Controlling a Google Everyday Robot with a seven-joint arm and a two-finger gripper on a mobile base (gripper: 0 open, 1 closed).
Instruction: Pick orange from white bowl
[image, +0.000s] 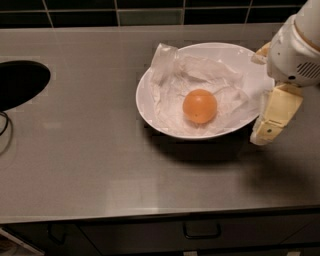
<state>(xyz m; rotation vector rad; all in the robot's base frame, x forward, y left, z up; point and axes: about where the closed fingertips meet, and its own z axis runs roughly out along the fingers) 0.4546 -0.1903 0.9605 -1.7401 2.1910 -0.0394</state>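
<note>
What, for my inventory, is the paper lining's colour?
Paper lining: white, camera view; gripper right of white bowl.

Gripper (260, 97) beside white bowl (143, 107) (orange (200, 106) unobstructed above).

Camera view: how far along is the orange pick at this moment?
Done: nothing yet. The small round orange fruit lies on the crumpled white paper inside the wide glossy white bowl, on the grey steel counter. In hand: the robot's open claw hangs at the bowl's right rim, apart from the fruit. Left: reach in, close on the orange and lift it out.
</note>
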